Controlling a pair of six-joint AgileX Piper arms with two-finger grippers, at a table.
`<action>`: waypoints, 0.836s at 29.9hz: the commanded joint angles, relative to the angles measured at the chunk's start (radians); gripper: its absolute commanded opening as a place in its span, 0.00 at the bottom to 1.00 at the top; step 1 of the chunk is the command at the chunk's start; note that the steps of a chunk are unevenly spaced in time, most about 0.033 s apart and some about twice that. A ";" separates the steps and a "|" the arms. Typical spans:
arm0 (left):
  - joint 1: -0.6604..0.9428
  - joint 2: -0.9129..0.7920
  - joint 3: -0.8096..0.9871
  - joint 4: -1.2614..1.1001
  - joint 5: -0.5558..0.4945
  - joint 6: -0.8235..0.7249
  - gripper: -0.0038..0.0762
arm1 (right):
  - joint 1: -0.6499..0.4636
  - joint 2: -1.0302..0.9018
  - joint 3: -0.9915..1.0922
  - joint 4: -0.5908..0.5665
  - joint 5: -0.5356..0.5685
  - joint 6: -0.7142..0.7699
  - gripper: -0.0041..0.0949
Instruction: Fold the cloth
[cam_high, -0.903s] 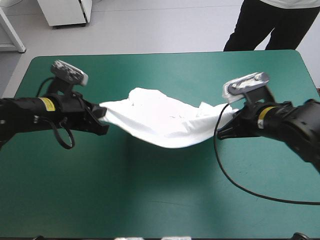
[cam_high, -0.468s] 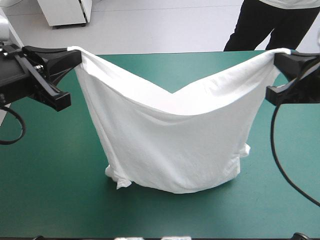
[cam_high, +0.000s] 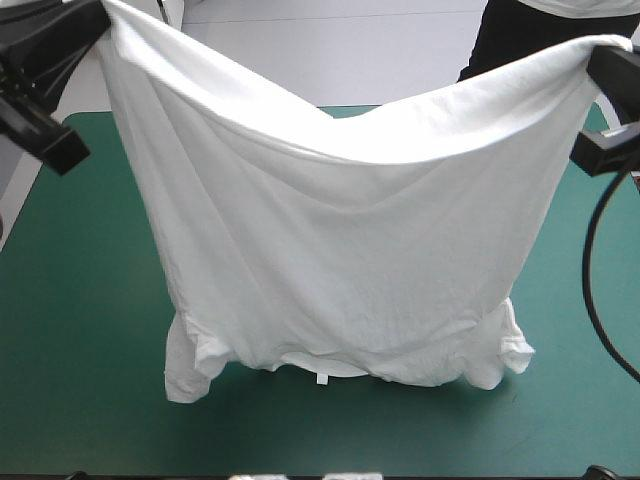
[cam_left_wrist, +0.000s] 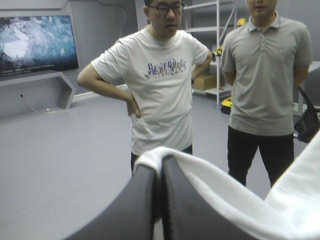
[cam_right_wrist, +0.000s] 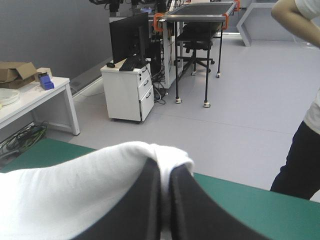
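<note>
The white T-shirt (cam_high: 340, 250) hangs high above the teal-green table (cam_high: 80, 330), stretched between both arms. Its top edge sags in the middle and its sleeves and lower edge dangle near the table. My left gripper (cam_high: 100, 15) holds the shirt's upper left corner, and my right gripper (cam_high: 590, 55) holds the upper right corner. In the left wrist view the black fingers (cam_left_wrist: 145, 200) meet in an arch with white cloth (cam_left_wrist: 210, 195) pinched between them. Over the right gripper (cam_right_wrist: 162, 172), likewise all but shut, the T-shirt (cam_right_wrist: 75, 195) drapes across the fingertips.
Bare teal-green cover (cam_high: 570, 390) shows to the shirt's left, right and front. The right wrist view looks level across the table's far edge (cam_right_wrist: 240, 192).
Both grippers have risen further above the table, lifting the shirt from a low sling into a tall hanging sheet. Since just before, they moved higher and wider, and the sleeves have dropped free.
</note>
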 joint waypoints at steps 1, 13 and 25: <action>-0.006 0.033 -0.016 -0.017 -0.202 0.021 0.04 | 0.001 0.038 -0.019 -0.089 -0.176 0.011 0.03; -0.004 0.241 -0.016 0.117 -0.706 0.000 0.04 | -0.061 0.386 -0.356 -0.521 -0.336 0.125 0.02; 0.116 0.622 -0.310 0.025 -1.038 -0.075 0.04 | -0.586 0.791 -0.637 0.368 -0.721 -0.102 0.02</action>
